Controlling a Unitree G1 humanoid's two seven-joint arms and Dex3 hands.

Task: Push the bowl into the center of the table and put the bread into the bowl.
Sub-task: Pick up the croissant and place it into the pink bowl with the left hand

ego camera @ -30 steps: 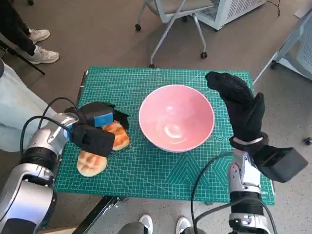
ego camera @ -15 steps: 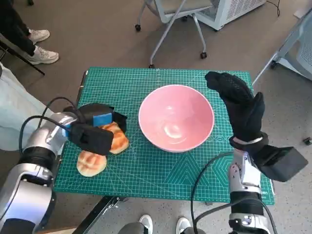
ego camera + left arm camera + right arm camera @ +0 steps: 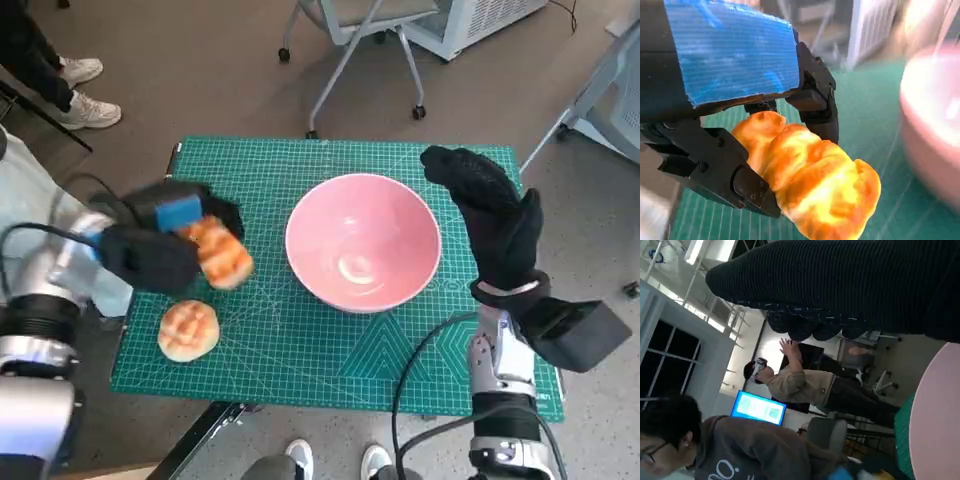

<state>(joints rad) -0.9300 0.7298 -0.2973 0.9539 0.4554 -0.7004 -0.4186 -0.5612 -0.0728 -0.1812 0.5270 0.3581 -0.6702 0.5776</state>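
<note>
The head view looks steeply down on the whole surface (image 3: 300, 350). The left wrist view sits very close behind the left hand (image 3: 735, 115). The right wrist view looks sideways into the room. All share the pink bowl (image 3: 362, 241).

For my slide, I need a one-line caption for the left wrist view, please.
Left hand holds a bread above the green mat, beside the pink bowl.

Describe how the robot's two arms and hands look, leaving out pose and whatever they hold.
The left hand is black with blue tape across its back; its forearm is pale silver with black cables looping off it. The right hand wears a black knitted glove over a pale forearm, with a black box at the wrist and a cable.
</note>
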